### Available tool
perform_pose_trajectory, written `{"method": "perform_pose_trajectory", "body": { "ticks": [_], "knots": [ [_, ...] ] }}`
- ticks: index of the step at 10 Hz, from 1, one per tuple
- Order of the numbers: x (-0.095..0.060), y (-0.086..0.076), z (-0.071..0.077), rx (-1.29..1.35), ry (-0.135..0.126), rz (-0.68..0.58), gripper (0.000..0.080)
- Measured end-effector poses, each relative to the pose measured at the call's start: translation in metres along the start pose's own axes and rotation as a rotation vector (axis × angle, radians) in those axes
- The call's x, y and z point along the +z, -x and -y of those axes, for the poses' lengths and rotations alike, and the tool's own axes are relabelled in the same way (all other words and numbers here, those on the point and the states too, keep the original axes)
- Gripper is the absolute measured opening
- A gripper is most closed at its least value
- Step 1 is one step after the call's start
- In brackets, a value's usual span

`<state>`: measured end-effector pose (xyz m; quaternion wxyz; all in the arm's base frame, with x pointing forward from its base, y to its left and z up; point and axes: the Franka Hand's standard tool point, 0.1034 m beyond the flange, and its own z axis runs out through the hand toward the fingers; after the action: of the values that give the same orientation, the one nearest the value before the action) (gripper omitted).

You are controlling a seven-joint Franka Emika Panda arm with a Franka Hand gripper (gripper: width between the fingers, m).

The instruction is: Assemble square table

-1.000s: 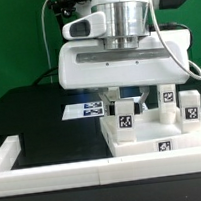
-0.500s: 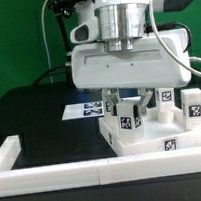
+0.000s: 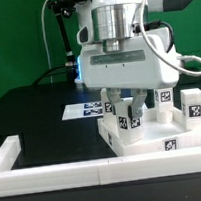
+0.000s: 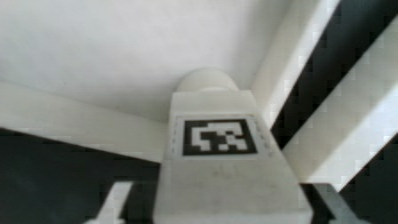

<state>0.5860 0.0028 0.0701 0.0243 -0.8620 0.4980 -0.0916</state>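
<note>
- You have the gripper (image 3: pixel 126 114) down over the square table's slab (image 3: pixel 158 140), its fingers partly closed on one white leg block (image 3: pixel 126 118); the jaws stand on either side of it and appear to hold it.
- The slab lies flat on the black surface, pushed into the corner formed by the white rail (image 3: pixel 56 174) along the near edge, toward the exterior view's right.
- The held leg stands upright near the slab's corner on the exterior view's left, tag facing the camera. In the wrist view you see the same leg (image 4: pixel 217 140) between the fingertips, its rounded bottom end toward the slab's white face (image 4: pixel 107 70).
- At least two more leg blocks, one (image 3: pixel 166 96) behind the gripper and one (image 3: pixel 192 107) by the slab's far right edge, stand upright on or just behind the slab; you cannot tell from here whether they are screwed in.
- The marker board (image 3: pixel 84 110) lies on the black surface behind the slab, apart from the work.
- Judging by the pose, you are seating or screwing this leg into its corner hole; whether the thread has caught is hidden.
- Next you likely need to keep the leg vertical, turn it about its own axis, then release and regrip for another turn.
- Watch that the slab stays braced against the rail while you twist.
</note>
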Motion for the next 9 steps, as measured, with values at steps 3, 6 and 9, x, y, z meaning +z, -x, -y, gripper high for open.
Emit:
{"method": "perform_pose_trajectory", "body": {
  "ticks": [3, 6, 9],
  "knots": [
    [-0.0004, 0.0020, -0.0015, 0.336, -0.031, -0.002, 0.0294],
    [-0.0003, 0.0039, -0.0008, 0.562, -0.030, 0.005, 0.0294],
    [0.0004, 0.0062, -0.0007, 0.667, -0.035, 0.018, 0.0458]
  ]
}}
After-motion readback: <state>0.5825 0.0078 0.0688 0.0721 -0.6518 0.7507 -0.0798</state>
